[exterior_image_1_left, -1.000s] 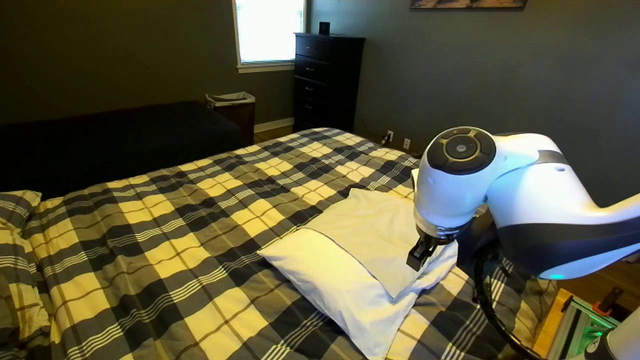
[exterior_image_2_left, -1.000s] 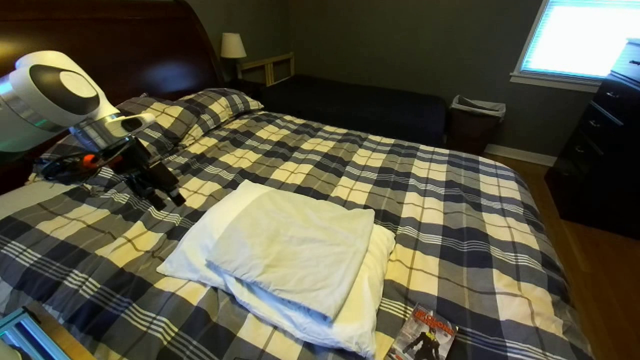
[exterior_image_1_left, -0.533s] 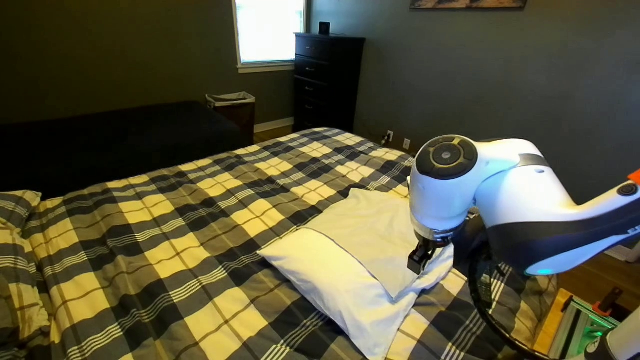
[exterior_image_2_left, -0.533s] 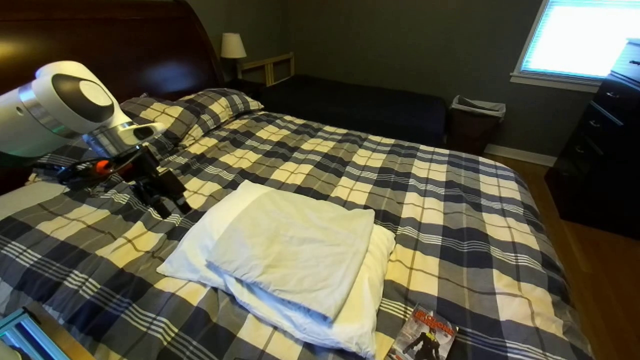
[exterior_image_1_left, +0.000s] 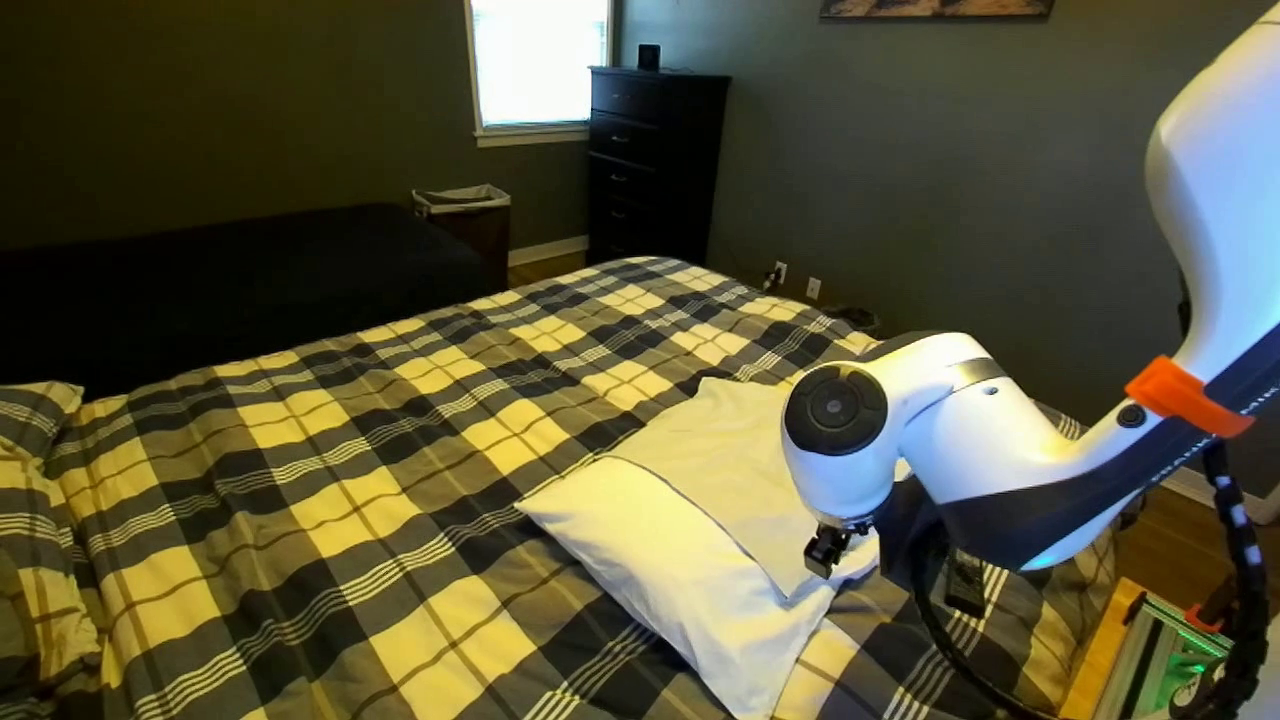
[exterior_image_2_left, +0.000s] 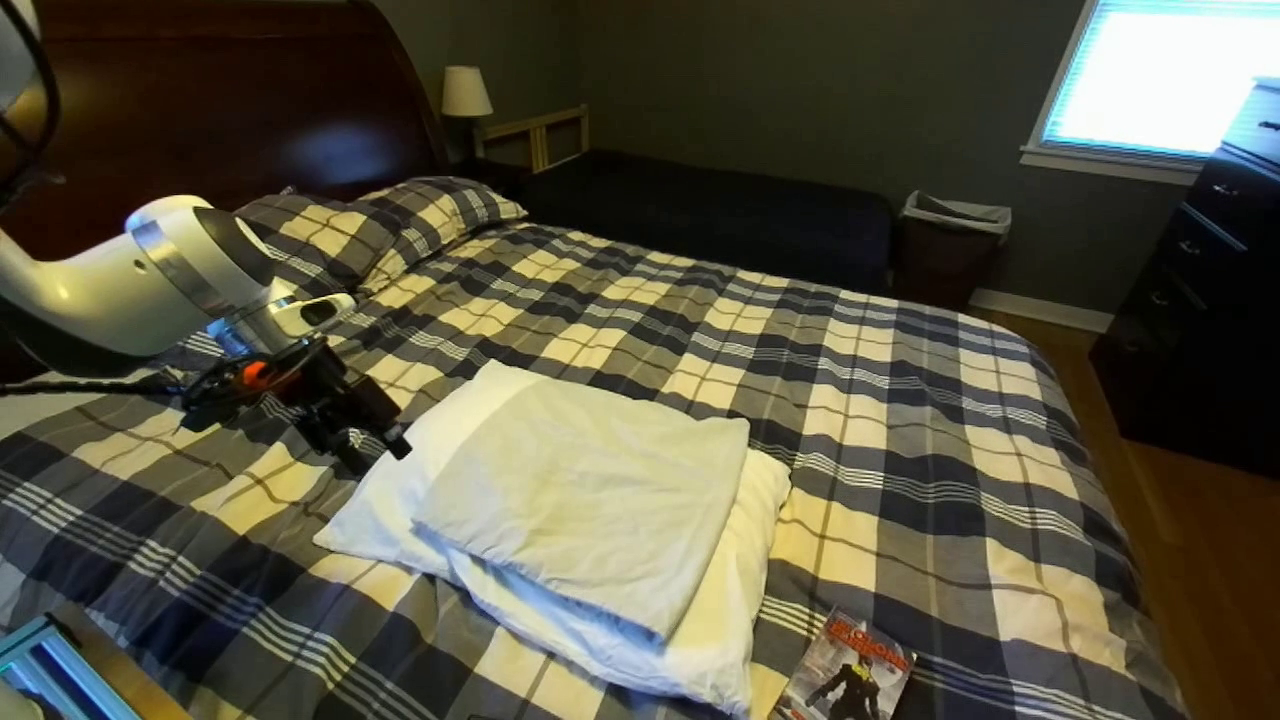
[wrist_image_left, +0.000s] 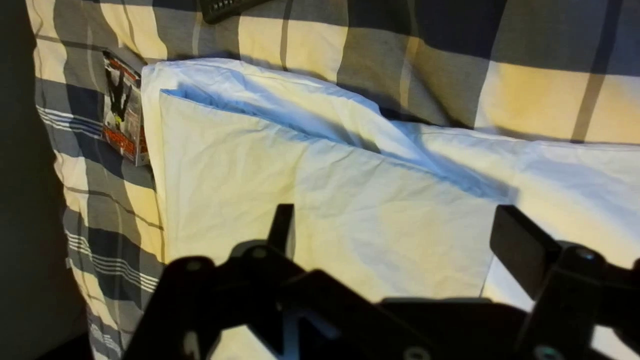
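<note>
A white pillow (exterior_image_2_left: 715, 675) lies on the plaid bed cover (exterior_image_2_left: 900, 400), and it shows in the wrist view too (wrist_image_left: 580, 195). A pale, flat folded cloth (exterior_image_2_left: 590, 490) rests on top of the pillow; it also shows in the wrist view (wrist_image_left: 350, 200). My gripper (exterior_image_2_left: 378, 452) is above the pillow's edge nearest my base, tilted downward. In the wrist view my gripper (wrist_image_left: 394, 222) has its two fingers wide apart with nothing between them. The cloth and pillow are below the fingers. I see no contact. The gripper also shows in an exterior view (exterior_image_1_left: 825, 560), partly hidden by the arm.
A book or case with a printed cover (exterior_image_2_left: 850, 670) lies beside the pillow. A black remote (exterior_image_1_left: 965, 585) lies on the bed near the arm. Plaid pillows (exterior_image_2_left: 440, 215) lie by the headboard (exterior_image_2_left: 250, 100). A metal-framed stand (exterior_image_1_left: 1150, 650) is at the bed's edge.
My gripper has moved downward and closer to the pillow, with the arm lowering and reaching out. The pillow, cloth and book have not moved.
</note>
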